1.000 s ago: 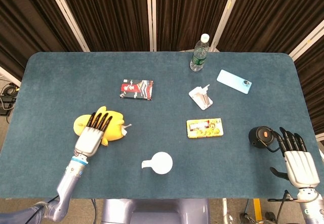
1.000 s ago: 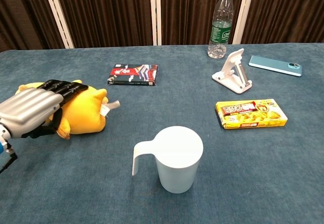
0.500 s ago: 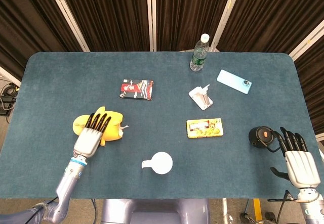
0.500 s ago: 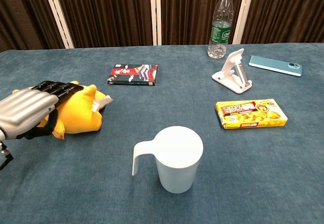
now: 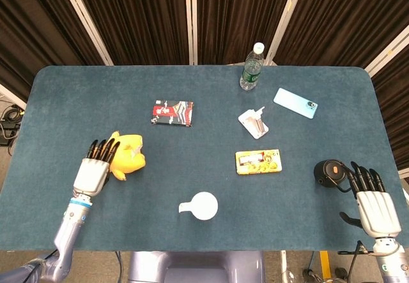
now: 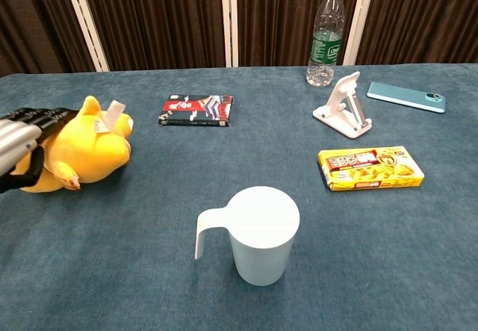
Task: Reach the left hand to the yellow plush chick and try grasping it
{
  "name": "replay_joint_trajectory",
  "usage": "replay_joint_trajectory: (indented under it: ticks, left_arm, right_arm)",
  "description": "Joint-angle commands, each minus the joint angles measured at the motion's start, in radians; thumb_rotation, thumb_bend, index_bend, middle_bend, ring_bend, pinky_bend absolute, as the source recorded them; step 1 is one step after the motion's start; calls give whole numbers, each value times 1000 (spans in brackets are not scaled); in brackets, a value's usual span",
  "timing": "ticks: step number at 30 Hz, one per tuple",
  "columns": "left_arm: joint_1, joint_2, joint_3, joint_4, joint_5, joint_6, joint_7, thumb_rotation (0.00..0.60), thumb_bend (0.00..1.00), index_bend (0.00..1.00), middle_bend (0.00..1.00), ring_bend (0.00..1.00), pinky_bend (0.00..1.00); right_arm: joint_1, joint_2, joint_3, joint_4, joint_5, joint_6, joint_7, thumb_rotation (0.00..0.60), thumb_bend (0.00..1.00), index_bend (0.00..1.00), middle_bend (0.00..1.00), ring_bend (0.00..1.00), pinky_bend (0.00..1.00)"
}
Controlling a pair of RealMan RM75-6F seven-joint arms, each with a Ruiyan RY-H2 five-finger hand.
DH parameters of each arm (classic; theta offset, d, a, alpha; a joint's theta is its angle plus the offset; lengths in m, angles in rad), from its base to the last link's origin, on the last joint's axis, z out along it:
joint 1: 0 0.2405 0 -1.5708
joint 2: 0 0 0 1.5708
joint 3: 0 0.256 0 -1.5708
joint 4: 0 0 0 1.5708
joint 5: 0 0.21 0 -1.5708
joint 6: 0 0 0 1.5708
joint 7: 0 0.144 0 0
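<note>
Slid leftward, yellow plush chick [image 5: 127,158] touches spread left hand [image 5: 93,170] (near table edge [image 5: 13,187]).

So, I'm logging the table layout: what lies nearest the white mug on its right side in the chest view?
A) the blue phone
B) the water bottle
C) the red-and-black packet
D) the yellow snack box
D: the yellow snack box lies just right of the white mug; the rest sit farther back.

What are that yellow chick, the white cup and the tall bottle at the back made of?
The yellow chick looks like soft plush fabric: matte, fuzzy, with a sewn-in tag. The white cup seems smooth plastic, though glazed ceramic is possible; its surface is even and slightly matte. The bottle looks like clear plastic with a green label and white cap.
</note>
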Motion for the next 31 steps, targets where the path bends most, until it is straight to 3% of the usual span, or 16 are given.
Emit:
replay_joint_trajectory:
  ticks: [1,5,12,18,20,24,31]
  left_arm:
    - [26,59,1,-74,36,67,-33,600,1000,0,0,0,0]
    - [54,129,9,-169,70,133,-36,600,993,0,0,0,0]
    - [141,242,42,-323,71,226,-10,600,736,0,0,0,0]
    - [215,311,66,-379,65,297,-15,600,616,0,0,0,0]
    - [240,333,78,-391,68,315,-26,600,514,0,0,0,0]
    - [268,369,101,-394,84,324,-44,600,213,0,0,0,0]
    - [283,410,105,-425,105,330,-62,600,171,0,0,0,0]
  right_arm:
    - [1,-3,0,3,3,-3,-3,600,47,0,0,0,0]
    - [2,-7,0,7,2,-3,-7,600,47,0,0,0,0]
    - [0,-11,-1,10,-6,4,-11,600,47,0,0,0,0]
    - [-1,-15,-6,9,-20,11,-19,600,47,0,0,0,0]
    - [-2,-15,-7,6,-25,15,-22,600,47,0,0,0,0]
    - [-3,-14,-10,0,-36,22,-23,600,47,0,0,0,0]
    - [-3,-13,-12,1,-40,20,-21,600,47,0,0,0,0]
